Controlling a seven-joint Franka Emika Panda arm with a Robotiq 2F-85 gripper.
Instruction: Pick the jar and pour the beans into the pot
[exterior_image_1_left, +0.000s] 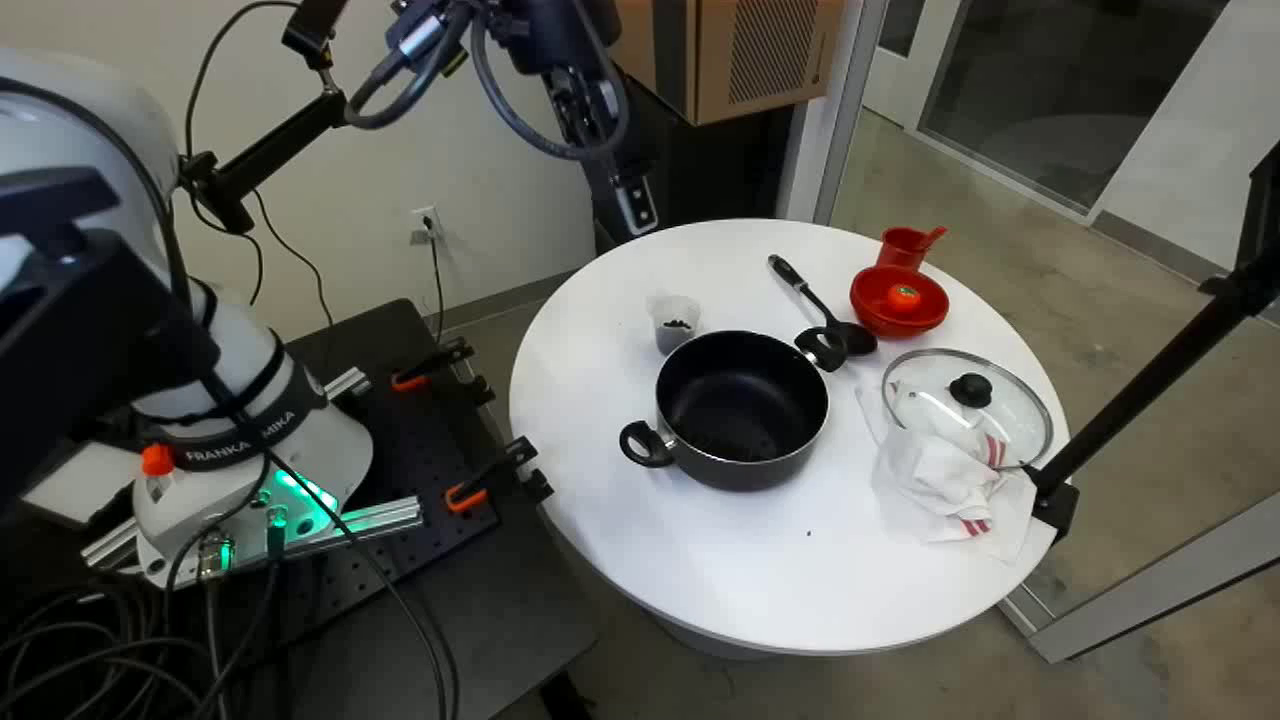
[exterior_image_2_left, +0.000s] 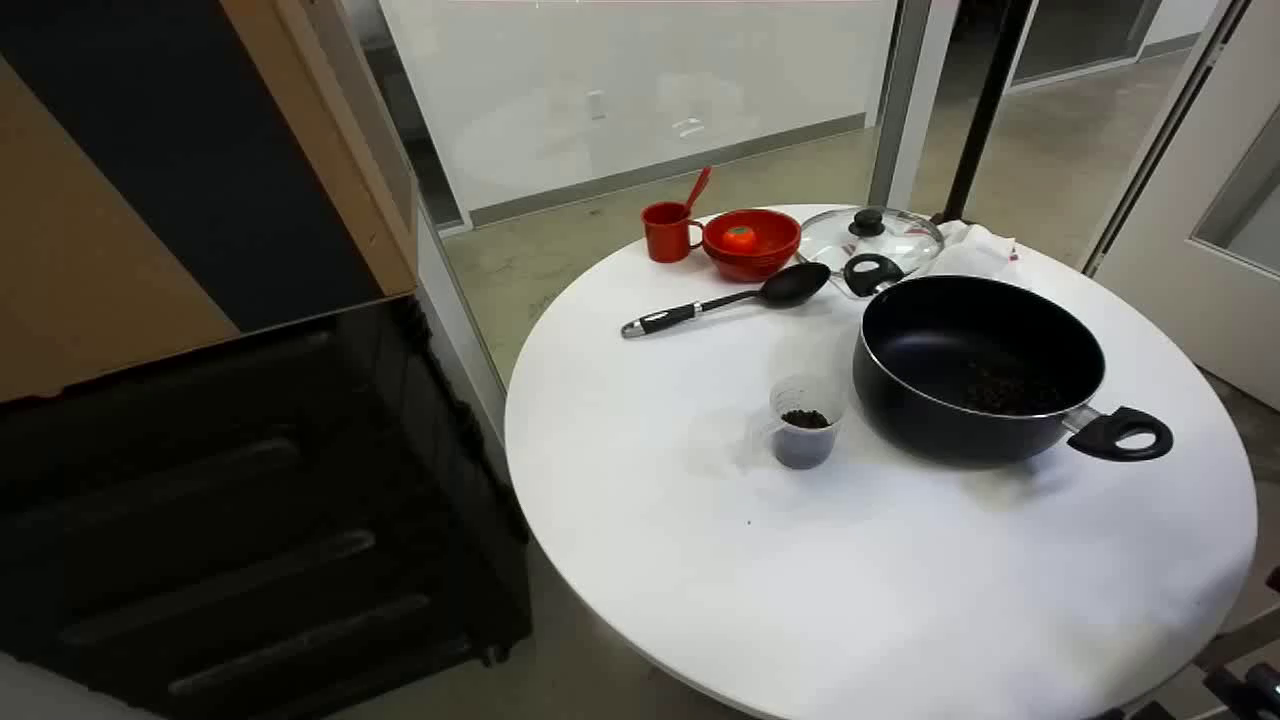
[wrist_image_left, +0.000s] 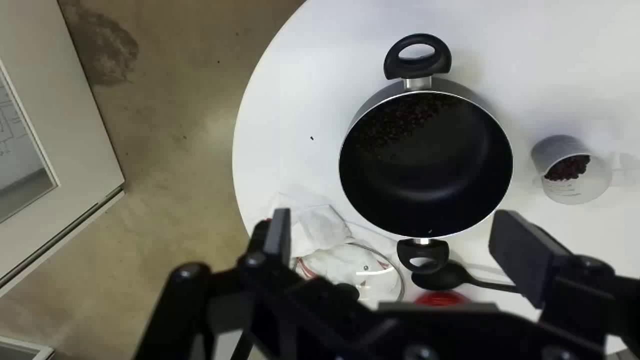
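Note:
The jar (exterior_image_1_left: 676, 335) is a small see-through cup standing upright on the white table, close beside the pot (exterior_image_1_left: 745, 475). Dark beans lie inside the jar, which also shows in an exterior view (exterior_image_2_left: 803, 445) and in the wrist view (wrist_image_left: 556, 148). The wide black pot shows in an exterior view (exterior_image_2_left: 925, 425) and in the wrist view (wrist_image_left: 435, 170). Dark red beans (wrist_image_left: 400, 122) lie on one side of its bottom. My gripper (wrist_image_left: 392, 227) is open and empty, high above the table, apart from both. In an exterior view its fingers (exterior_image_1_left: 636, 205) show.
A black spoon (exterior_image_2_left: 735, 300), red bowls (exterior_image_2_left: 750, 265) with a tomato-like item, and a red mug (exterior_image_2_left: 666, 235) stand on the table (exterior_image_2_left: 640, 480). A glass lid (exterior_image_1_left: 1020, 400) rests partly on a white cloth (exterior_image_1_left: 930, 480). A cardboard box (exterior_image_1_left: 760, 60) stands behind the arm.

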